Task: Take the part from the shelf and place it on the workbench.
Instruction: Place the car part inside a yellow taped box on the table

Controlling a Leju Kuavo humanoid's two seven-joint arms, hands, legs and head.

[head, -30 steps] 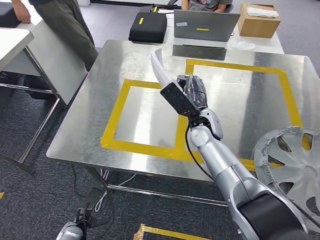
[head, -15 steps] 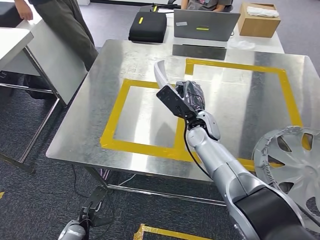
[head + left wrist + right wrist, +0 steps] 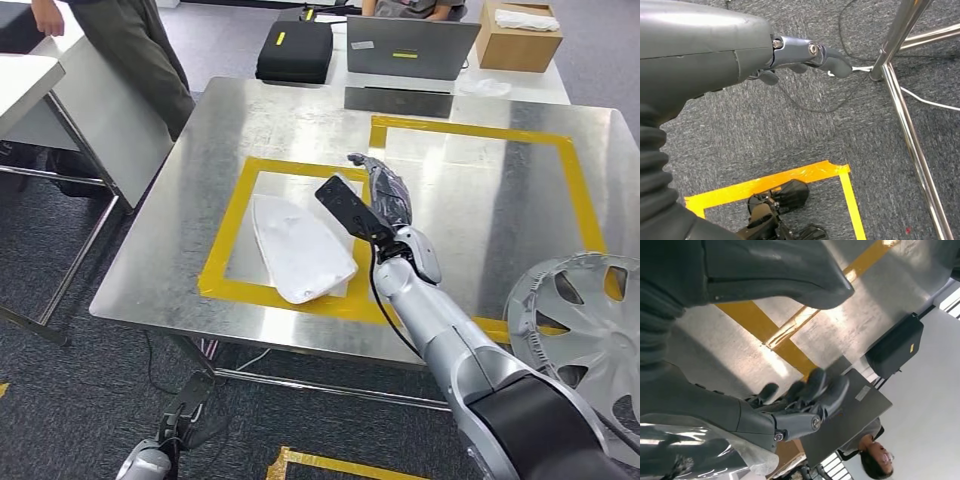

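Note:
The white curved part (image 3: 302, 250) lies flat on the steel workbench (image 3: 483, 210), inside the left yellow-taped square (image 3: 226, 240), its near end close to the front tape line. My right hand (image 3: 381, 190) hovers just right of the part over the tape, holding nothing. In the right wrist view its fingers (image 3: 810, 390) stretch out over the bench surface, with no part between them and the thumb. My left hand (image 3: 162, 445) hangs low beside the bench; in the left wrist view its fingers (image 3: 806, 52) are extended above the grey carpet.
A silver hubcap (image 3: 585, 330) sits at the bench's right front corner. Behind the bench stand a laptop (image 3: 411, 48), a black case (image 3: 296, 52) and a cardboard box (image 3: 518, 38). A person (image 3: 136, 50) stands by the white table at the left. A chrome bench leg (image 3: 904, 120) runs near my left hand.
The part stood upright in my right hand; it has dropped flat into the left taped square. The hand has let go and its fingers have opened.

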